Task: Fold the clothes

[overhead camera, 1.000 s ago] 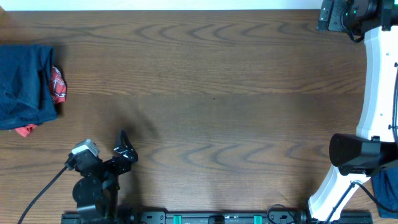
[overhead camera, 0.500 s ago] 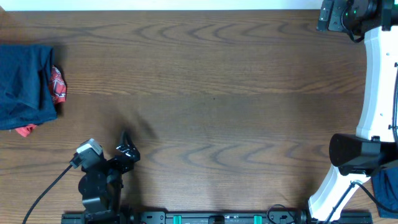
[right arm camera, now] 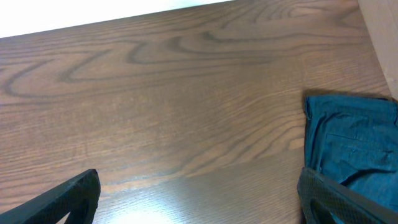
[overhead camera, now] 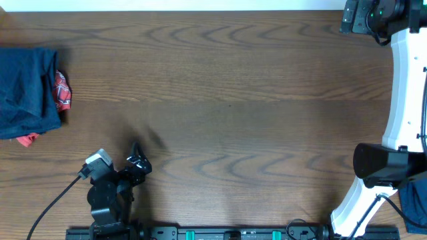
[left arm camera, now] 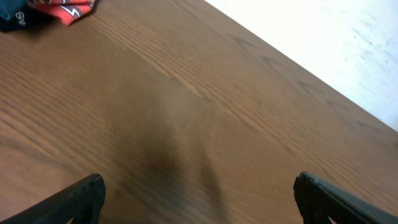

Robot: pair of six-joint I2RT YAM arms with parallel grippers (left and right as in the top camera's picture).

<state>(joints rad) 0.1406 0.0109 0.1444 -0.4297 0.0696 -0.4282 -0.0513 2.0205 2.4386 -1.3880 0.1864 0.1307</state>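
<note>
Clothes [overhead camera: 27, 90] in dark navy blue lie in a wrinkled heap at the far left edge of the wooden table [overhead camera: 233, 87], partly cut off by the edge of the overhead view. A red garment [overhead camera: 61, 91] with a pale print pokes out from the heap's right side, touching it, and a scrap of the same red shows at the heap's near edge.

Near the left front of the table sits the left arm [overhead camera: 107, 197], black, with a black cable [overhead camera: 43, 203] trailing off to the left. The left gripper [overhead camera: 137, 159] points toward the far side, well apart from the heap and holding nothing. Its wrist camera shows the two dark fingers spread wide over bare wood, with the red garment just visible in the far left corner of that view.

The middle of the table is brown wood grain.

On the right stands the right arm [overhead camera: 403, 87], white with black joints, reaching from the near right up to the far right corner. The right gripper [right arm camera: 199, 180] has its fingers spread wide and grips nothing. In its wrist view a blue garment [right arm camera: 354, 146] lies flat on the wood at the right, beside one finger; contact cannot be judged. In the overhead view a patch of blue cloth [overhead camera: 415, 200] shows at the near right edge, behind the arm's base.
</note>
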